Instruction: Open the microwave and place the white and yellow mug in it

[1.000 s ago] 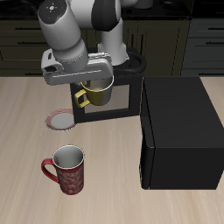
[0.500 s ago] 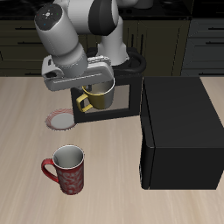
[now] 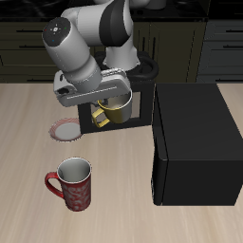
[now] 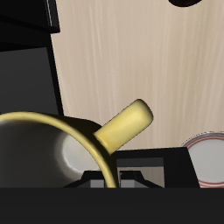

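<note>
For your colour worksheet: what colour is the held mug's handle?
Yellow: the white and yellow mug's handle shows best in the wrist view.

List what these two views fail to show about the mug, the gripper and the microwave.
- Gripper: its fingers are hidden in the exterior view by the arm, and seen only in the wrist view.
- White and yellow mug: cut off by the wrist view's edge.
- Microwave: its inside cannot be seen in full in either view.

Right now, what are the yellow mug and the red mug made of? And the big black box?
The yellow mug, held in the tool, looks like glazed ceramic: smooth mustard outside, pale shiny inside. The red mug also seems ceramic, with a mottled red pattern and grey inside. The microwave looks like matte black metal or plastic; the render leaves that open.
</note>
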